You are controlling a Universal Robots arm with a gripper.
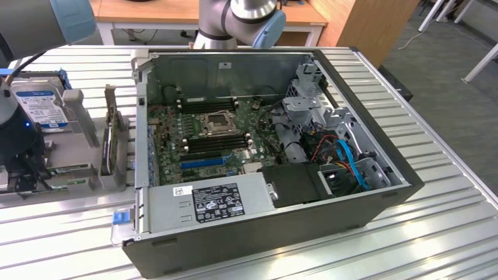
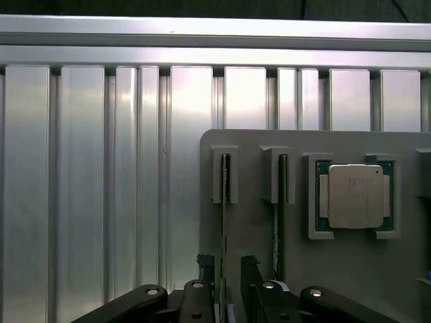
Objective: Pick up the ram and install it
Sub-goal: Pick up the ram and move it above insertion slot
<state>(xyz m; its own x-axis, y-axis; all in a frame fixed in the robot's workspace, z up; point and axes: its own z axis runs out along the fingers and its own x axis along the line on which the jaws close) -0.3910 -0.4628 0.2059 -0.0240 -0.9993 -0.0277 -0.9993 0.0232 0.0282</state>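
Wrist view: released tool point(image 2: 227, 267) is straddling the ram point(image 2: 224, 222).
Ram: standing edge-up in holder point(image 2: 250, 232), sitting at the computer case's point(image 1: 272, 239) nine o'clock, exterior view.
Grip: centring and closing squarely seems best.

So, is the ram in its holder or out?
In. The ram stands on edge in a slot of the gray holder, the open gripper straddling it.

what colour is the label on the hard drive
Blue and white; the hard drive label shows best in the exterior view.
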